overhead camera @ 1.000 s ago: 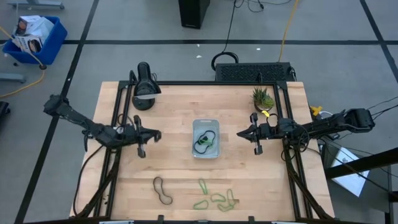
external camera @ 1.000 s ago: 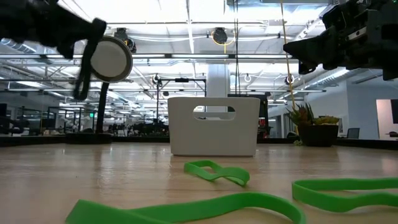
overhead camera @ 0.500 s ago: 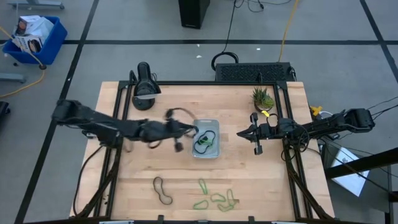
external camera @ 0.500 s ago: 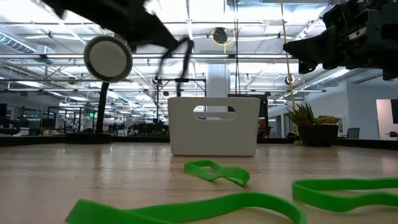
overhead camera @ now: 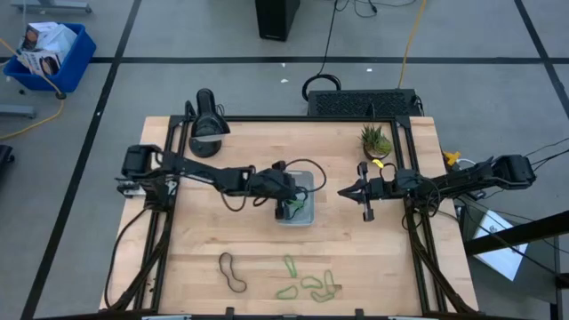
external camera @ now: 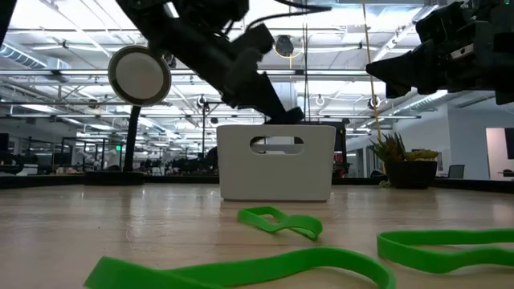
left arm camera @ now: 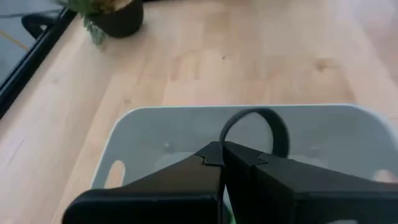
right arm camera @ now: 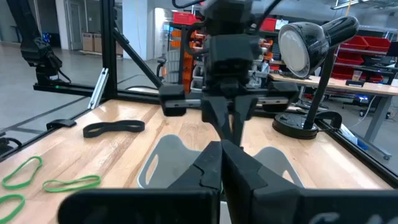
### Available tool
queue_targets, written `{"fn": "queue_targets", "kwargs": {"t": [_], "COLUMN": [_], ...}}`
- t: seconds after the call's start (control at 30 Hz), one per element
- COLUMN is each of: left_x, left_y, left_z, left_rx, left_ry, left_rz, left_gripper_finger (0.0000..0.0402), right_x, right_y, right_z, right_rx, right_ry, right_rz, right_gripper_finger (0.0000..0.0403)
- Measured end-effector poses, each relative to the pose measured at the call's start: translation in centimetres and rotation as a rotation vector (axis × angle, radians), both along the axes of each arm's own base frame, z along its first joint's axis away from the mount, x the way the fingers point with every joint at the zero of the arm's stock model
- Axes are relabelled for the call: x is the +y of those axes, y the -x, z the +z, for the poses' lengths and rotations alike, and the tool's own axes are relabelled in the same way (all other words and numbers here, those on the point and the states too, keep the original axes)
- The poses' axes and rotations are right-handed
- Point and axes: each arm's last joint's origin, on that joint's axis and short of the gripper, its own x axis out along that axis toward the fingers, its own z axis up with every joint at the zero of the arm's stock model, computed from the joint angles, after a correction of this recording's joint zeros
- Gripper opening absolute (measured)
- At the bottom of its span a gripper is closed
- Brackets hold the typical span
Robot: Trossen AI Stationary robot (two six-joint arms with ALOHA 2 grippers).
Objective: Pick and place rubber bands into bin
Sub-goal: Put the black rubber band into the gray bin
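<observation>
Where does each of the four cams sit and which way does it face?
High: overhead, straight down; both arms, left end effector over the bin.
Low: table height, level across; green rubber bands up front, arms overhead.
Left wrist: on the left arm, looking down into the bin; shut fingers in front of a dark band.
Right wrist: on the right arm, facing the left arm.
All four show the bin.

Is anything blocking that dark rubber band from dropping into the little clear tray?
Nothing visible. The dark rubber band already lies in the open bin, with the left end effector shut and empty over it. The right end effector waits beside the bin.
</observation>
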Motion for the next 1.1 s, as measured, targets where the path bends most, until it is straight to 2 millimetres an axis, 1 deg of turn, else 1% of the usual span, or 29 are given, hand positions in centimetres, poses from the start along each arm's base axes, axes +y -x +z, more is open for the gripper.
{"fn": "queue_targets", "kwargs": {"t": [0.1,0.2,0.33,0.43,0.63,0.77,0.87,1.1], "left_x": [0.1,0.0,-0.3,-0.9,-2.0,-2.0,-1.9,-1.1], "left_y": [-0.7,-1.0,-1.1,-1.7,-3.2,-3.5,-3.2,-1.6], "left_z": [-0.4,-0.9,-1.1,0.1,3.5,4.3,3.9,0.7], "left_rx": [0.008,0.027,0.087,0.048,-0.038,-0.035,0.009,0.158], "left_ry": [0.003,-0.004,-0.024,-0.064,-0.102,-0.094,-0.097,-0.106], "left_rz": [0.007,-0.021,-0.06,-0.103,-0.163,-0.155,-0.127,0.011], "left_gripper_finger": [0.0006,0.0014,0.0004,0.0004,0.0003,0.0003,0.0003,0.0003], "right_x": [0.0,0.0,0.0,0.0,0.0,0.0,0.0,0.0], "right_y": [0.0,0.0,0.0,0.0,0.0,0.0,0.0,0.0], "right_z": [0.0,0.0,0.0,0.1,0.2,0.2,0.2,0.1], "right_rx": [-0.001,-0.002,-0.003,-0.009,-0.019,-0.019,-0.017,-0.01], "right_ry": [0.002,0.004,0.019,0.031,0.032,0.023,0.021,0.021], "right_rz": [0.0,-0.001,-0.002,-0.005,-0.005,-0.004,-0.003,-0.001], "right_gripper_finger": [0.0001,0.0001,0.0001,0.0001,0.0001,0.0001,0.0001,0.0001]}}
